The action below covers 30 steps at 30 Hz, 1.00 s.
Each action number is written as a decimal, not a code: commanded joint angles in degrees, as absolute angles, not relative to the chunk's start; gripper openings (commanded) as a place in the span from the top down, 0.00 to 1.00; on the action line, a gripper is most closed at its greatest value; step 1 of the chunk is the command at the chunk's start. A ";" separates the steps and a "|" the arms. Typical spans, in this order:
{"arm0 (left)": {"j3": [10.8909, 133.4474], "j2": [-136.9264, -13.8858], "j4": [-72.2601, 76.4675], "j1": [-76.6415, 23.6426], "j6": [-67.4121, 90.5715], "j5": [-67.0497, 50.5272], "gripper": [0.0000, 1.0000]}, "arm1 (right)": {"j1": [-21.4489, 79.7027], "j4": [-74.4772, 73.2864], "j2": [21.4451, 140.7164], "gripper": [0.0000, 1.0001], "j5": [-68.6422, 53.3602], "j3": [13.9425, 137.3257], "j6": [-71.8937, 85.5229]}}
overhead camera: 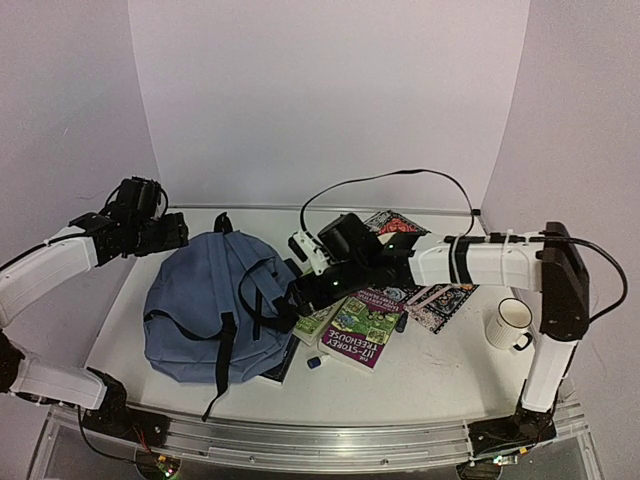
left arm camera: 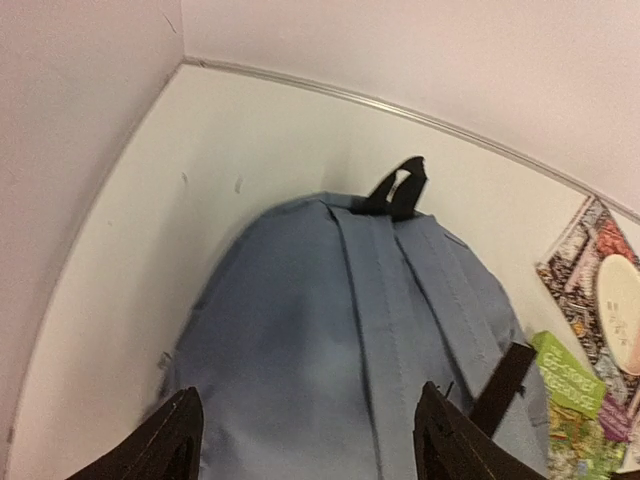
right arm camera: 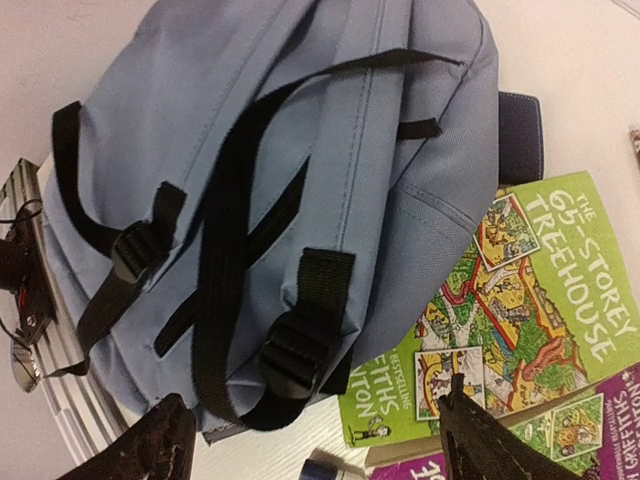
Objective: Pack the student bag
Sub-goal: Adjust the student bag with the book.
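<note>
The student bag (overhead camera: 205,300), grey-blue with black straps, lies flat on the white table with its strap side up. Its black top handle (left arm camera: 400,190) points to the back wall. My left gripper (overhead camera: 170,235) hovers above the bag's top end; in the left wrist view it (left arm camera: 305,440) is open over bare fabric (left arm camera: 340,340), holding nothing. My right gripper (overhead camera: 300,290) is at the bag's right edge. In the right wrist view it (right arm camera: 310,440) is open above a strap buckle (right arm camera: 300,350) and a green Treehouse book (right arm camera: 530,290).
A purple Treehouse book (overhead camera: 360,335) and a patterned book (overhead camera: 440,295) lie right of the bag. A dark notebook (right arm camera: 520,135) pokes out from under the bag. A small blue-capped stick (overhead camera: 313,362) lies near the books. A white mug (overhead camera: 510,323) stands far right.
</note>
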<state>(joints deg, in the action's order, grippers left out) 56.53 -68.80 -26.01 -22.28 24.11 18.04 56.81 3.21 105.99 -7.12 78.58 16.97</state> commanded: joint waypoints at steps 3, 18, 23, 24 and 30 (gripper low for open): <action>56.35 -71.84 -28.31 -26.45 40.89 5.96 0.26 | 54.20 7.88 113.68 0.20 -8.11 81.45 26.42; 57.33 -83.02 -28.20 -35.94 45.36 10.00 0.25 | 49.82 17.88 120.08 0.21 -18.56 83.12 33.69; 55.05 -83.85 -28.11 -36.29 45.86 10.46 0.25 | 48.24 18.62 121.29 0.22 -18.93 83.49 34.74; 54.67 -83.82 -28.19 -36.30 45.79 10.51 0.25 | 48.16 18.62 121.96 0.24 -19.28 84.10 34.75; 53.35 -83.17 -28.18 -36.30 45.96 10.56 0.25 | 48.10 18.62 127.21 0.34 -20.92 87.27 34.45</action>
